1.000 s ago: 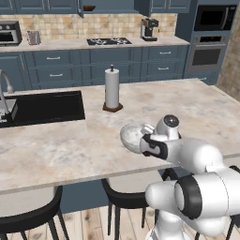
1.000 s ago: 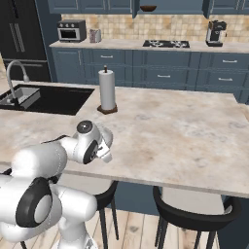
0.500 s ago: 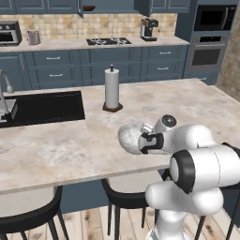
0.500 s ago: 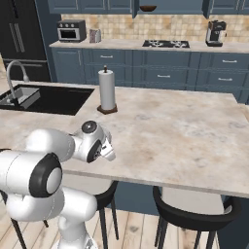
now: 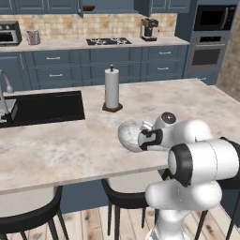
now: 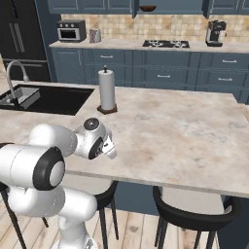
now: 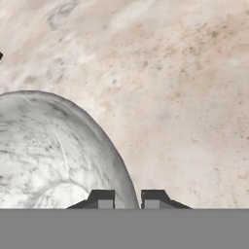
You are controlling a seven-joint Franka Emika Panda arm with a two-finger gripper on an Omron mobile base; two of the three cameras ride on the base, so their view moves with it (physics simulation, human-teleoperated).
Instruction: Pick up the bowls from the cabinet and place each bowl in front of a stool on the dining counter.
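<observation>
Low over the dining counter (image 5: 70,150), the pincer (image 7: 127,197) grips the marbled bowl's (image 5: 130,135) rim.

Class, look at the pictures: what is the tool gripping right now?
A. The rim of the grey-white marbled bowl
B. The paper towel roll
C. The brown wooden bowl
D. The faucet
A: in the hand view the tool is shut on the rim of the marbled bowl, its two fingertips on either side of the wall, and the bowl sits over the dining counter.
</observation>
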